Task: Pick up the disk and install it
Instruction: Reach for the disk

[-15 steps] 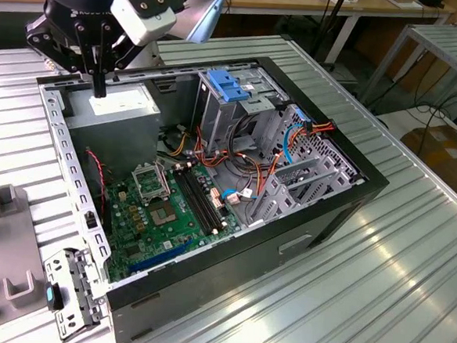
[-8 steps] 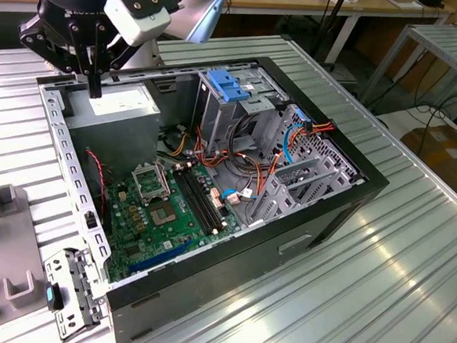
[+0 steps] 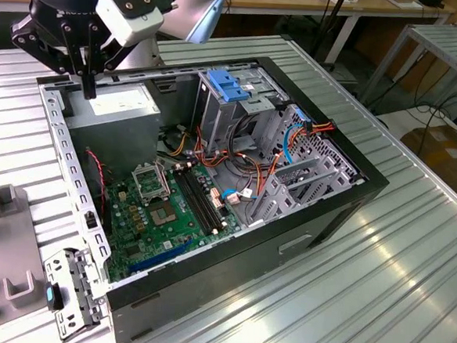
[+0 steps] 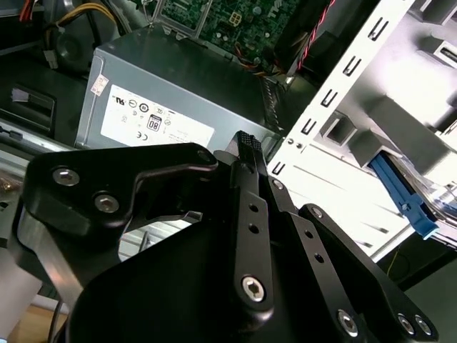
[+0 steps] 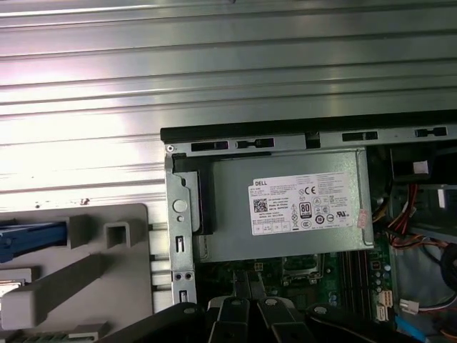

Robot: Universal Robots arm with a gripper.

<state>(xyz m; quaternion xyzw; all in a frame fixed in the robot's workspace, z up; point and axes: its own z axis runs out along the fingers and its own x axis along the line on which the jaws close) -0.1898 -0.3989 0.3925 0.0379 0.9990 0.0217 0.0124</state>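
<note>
My gripper (image 3: 88, 83) hangs over the back left corner of the open computer case (image 3: 327, 218), just above the grey power supply box (image 3: 122, 101). Its two black fingers are pressed together with nothing between them, as both wrist views show (image 4: 245, 143) (image 5: 246, 286). Of the disk I see only a blue side rail and a sliver of metal at the picture edge, resting on a grey fixture outside the case (image 5: 32, 238) (image 4: 403, 196). The gripper is apart from the disk.
Inside the case are a tall metal drive cage with a blue plastic top (image 3: 228, 85), the green motherboard (image 3: 163, 206) and loose orange and blue cables (image 3: 294, 137). The grey fixture (image 3: 7, 203) lies on the ribbed metal table (image 3: 377, 292) at the exterior view's left.
</note>
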